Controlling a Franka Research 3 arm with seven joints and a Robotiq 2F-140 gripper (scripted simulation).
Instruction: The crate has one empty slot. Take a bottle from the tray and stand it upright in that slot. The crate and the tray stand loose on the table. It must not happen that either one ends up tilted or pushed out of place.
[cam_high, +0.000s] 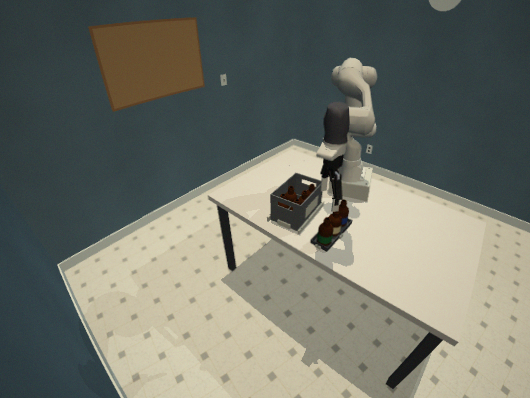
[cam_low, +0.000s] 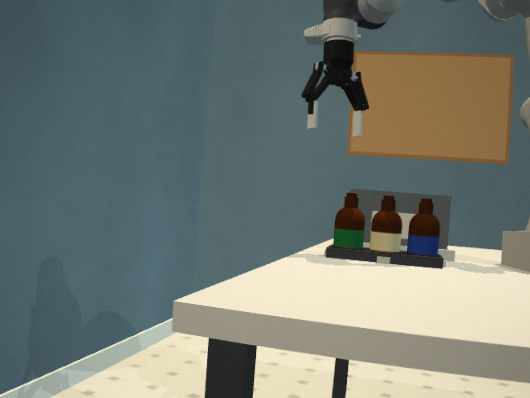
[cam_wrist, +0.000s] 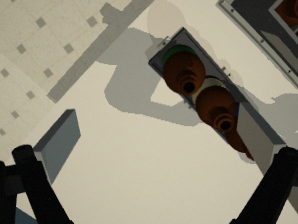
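Three brown bottles stand upright in a row on a dark tray (cam_high: 322, 246) (cam_low: 385, 259) (cam_wrist: 161, 55): a green-labelled bottle (cam_high: 325, 231) (cam_low: 349, 223) (cam_wrist: 184, 72), a cream-labelled bottle (cam_high: 336, 220) (cam_low: 385, 226) (cam_wrist: 216, 107) and a blue-labelled bottle (cam_high: 343, 210) (cam_low: 424, 228). The grey crate (cam_high: 295, 209) (cam_low: 443, 215) (cam_wrist: 262, 6) stands just beside the tray and holds several brown bottles. My gripper (cam_high: 334, 194) (cam_low: 334, 125) (cam_wrist: 156, 119) is open and empty. It hangs well above the table, a little to the side of the tray's green-bottle end.
The robot's base (cam_high: 359, 181) (cam_low: 515, 250) stands on the table behind the tray. The table's front edge (cam_low: 310, 325) is near the tray. A brown board (cam_low: 450, 105) hangs on the wall.
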